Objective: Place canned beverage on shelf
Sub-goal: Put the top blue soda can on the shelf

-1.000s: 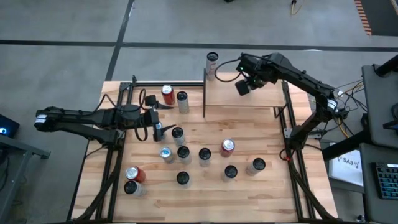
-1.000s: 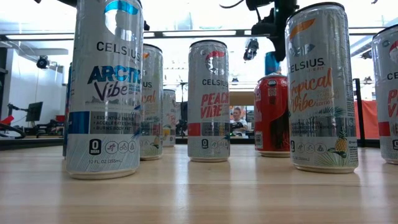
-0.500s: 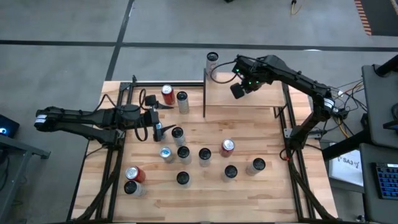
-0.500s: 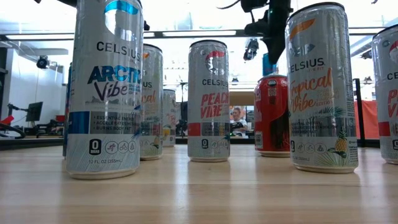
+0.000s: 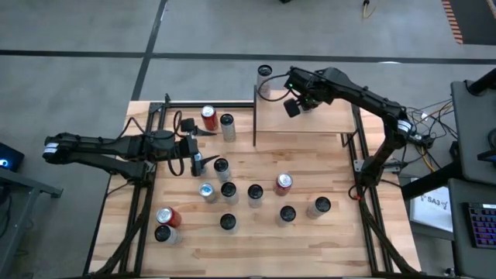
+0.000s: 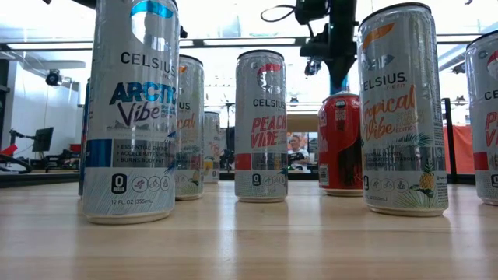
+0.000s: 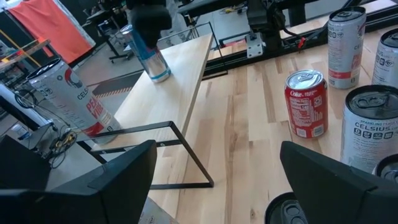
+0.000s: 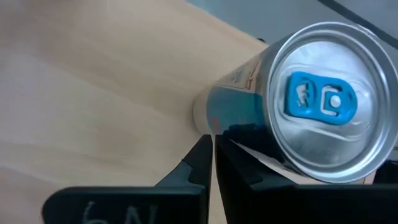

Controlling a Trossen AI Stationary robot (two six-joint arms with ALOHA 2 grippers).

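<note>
Seemingly placed: can (image 8: 311, 106) stands on shelf (image 5: 310, 122). Right gripper (image 5: 291, 107), pinched together and empty beside it, should lift clear gently. Left gripper (image 5: 199, 146) waits agape over table (image 5: 341, 236).

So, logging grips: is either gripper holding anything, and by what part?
Nothing is held. The right gripper is shut beside the blue-tabbed can on the shelf, not around it; the left gripper is open and empty.

Pale wood shelf (image 5: 302, 122) and worktop (image 5: 256, 240); silver can (image 8: 292, 112), blue tab and band; red can (image 5: 284, 183); black grippers (image 5: 194, 147).
</note>
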